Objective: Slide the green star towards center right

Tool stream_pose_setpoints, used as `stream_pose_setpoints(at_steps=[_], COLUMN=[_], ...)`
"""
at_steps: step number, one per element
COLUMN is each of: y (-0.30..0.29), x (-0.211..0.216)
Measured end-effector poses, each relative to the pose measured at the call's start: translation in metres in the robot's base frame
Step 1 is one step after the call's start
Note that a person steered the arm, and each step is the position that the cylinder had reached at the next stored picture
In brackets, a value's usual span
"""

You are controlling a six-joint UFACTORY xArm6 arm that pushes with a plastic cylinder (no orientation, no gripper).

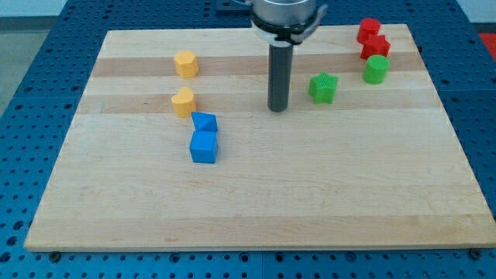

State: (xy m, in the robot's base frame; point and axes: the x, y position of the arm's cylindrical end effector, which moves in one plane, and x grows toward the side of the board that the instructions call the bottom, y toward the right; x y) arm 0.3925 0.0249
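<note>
The green star (323, 87) lies on the wooden board (256, 201) in the upper right part of the view. My tip (278, 108) is on the board just to the left of the star, a small gap apart from it. A second green block, rounded (376, 69), sits further right and a little higher than the star.
Two red blocks (369, 30) (375, 48) sit at the top right, just above the rounded green block. Two yellow blocks (186, 63) (184, 101) are at the upper left. Two blue blocks (204, 122) (204, 146) touch each other left of centre.
</note>
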Motion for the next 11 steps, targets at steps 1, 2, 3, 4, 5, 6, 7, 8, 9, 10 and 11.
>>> stream_pose_setpoints(at_steps=[1,2,3,4,5,6,7,8,9,10,11], y=[0.001,0.016,0.044,0.073,0.094,0.097,0.084,0.057,0.041,0.043,0.053], x=[-0.024,-0.039,-0.044,-0.043,-0.042,-0.037,-0.037,-0.036,-0.018,-0.004,-0.004])
